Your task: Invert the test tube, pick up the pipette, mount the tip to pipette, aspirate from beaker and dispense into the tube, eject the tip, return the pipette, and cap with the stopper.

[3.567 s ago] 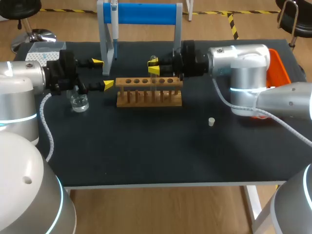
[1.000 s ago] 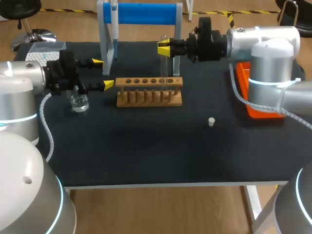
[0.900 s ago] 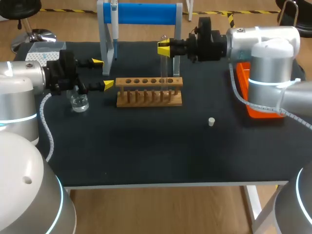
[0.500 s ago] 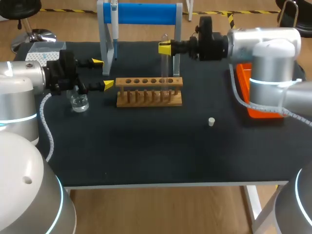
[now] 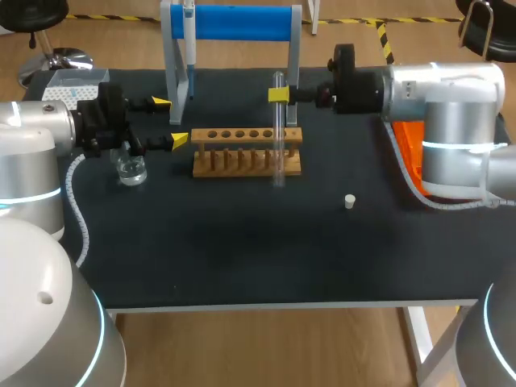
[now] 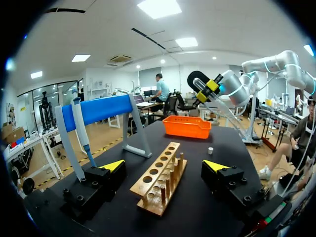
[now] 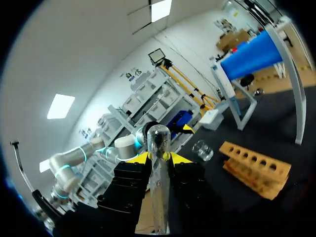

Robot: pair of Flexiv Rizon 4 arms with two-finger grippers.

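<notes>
item: test tube [image 5: 279, 149] – clear glass, long, thin, looks empty; one end rounded shut (seen in r wrist view). stands upright, lifted off the table, gripped near its upper end; lower part shows across the right end of the wooden rack [image 5: 247, 151]. can't tell if it touches the rack

right gripper [image 5: 278, 95] – yellow tips pinched onto the tube from both sides, narrow gap, arm coming in level from the right

left gripper [image 5: 170, 121] – fingers spread wide, holding nothing; sits near the rack's left end. in l wrist view the rack lies ahead, between the two tips

rack – row of round holes along the top, mid table

beaker [image 5: 130, 168] – small, clear, on the table under the left arm, left of the rack

pipette [image 5: 189, 40] – hangs at the left end of the blue-barred stand [image 5: 234, 22], behind the rack

stopper [image 5: 349, 201] – small, pale, standing alone on the black table [image 5: 242, 242], right of and in front of the rack

orange tray [image 5: 411, 153] – far right, partly behind the right arm
</notes>
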